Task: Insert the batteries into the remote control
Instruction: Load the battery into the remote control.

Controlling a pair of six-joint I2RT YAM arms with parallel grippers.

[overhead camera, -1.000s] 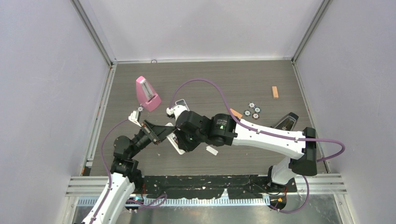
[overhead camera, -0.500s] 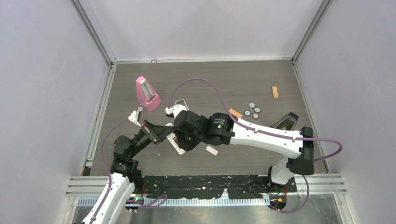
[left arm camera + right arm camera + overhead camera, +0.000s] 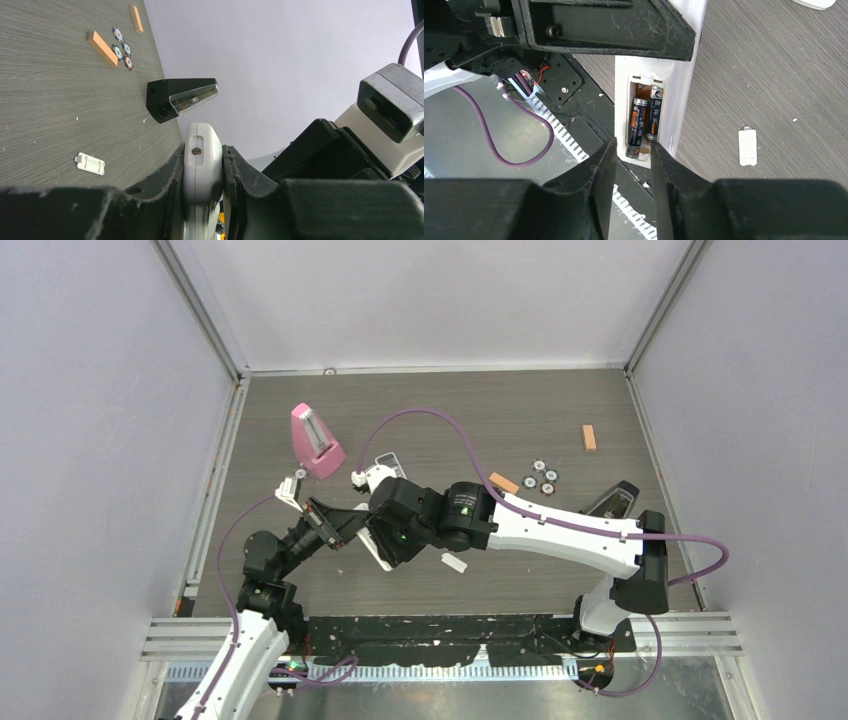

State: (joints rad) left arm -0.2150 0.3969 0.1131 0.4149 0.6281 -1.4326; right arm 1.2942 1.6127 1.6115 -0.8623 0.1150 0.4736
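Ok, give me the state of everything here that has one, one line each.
remote control: clamped in the left gripper, battery bay open, cover off.
batteries: two lying side by side in the battery bay.
battery cover: off, lying on the table beside the remote control.
left gripper: shut on the remote control.
right gripper: jaws slightly apart over the battery bay, holding nothing.

Left hand [image 3: 202, 167] overhangs remote control [image 3: 686, 75] beyond batteries [image 3: 645, 120].
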